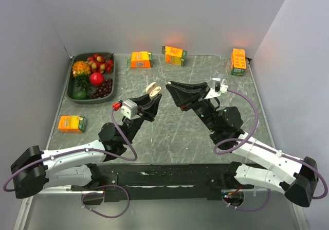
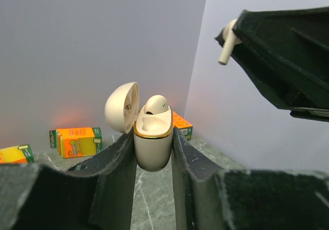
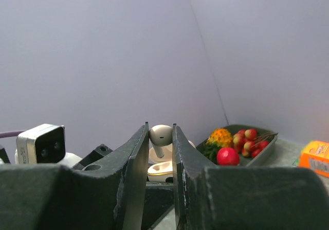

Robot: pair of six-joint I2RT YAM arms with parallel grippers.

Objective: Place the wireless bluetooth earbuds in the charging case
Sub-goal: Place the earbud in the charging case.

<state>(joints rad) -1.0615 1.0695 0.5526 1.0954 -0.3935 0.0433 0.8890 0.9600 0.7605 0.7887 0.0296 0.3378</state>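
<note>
Grey stone table (image 1: 169,137) below. Clamped upright between the jaws of the left gripper (image 2: 152,137): case (image 2: 152,150), lid open, one earbud (image 2: 156,104) seated, dome up. Just right of the case, pinched in the right gripper (image 3: 160,132): second earbud (image 3: 160,136), stem down. Seated one plain only from left wrist.

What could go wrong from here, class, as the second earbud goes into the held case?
1. The right end effector pinches the second earbud by its head in mid-air; it could twist or slip out.
2. The charging case is held aloft too, by the left end effector, with the first earbud seated; a misaligned push might tilt it.
</note>
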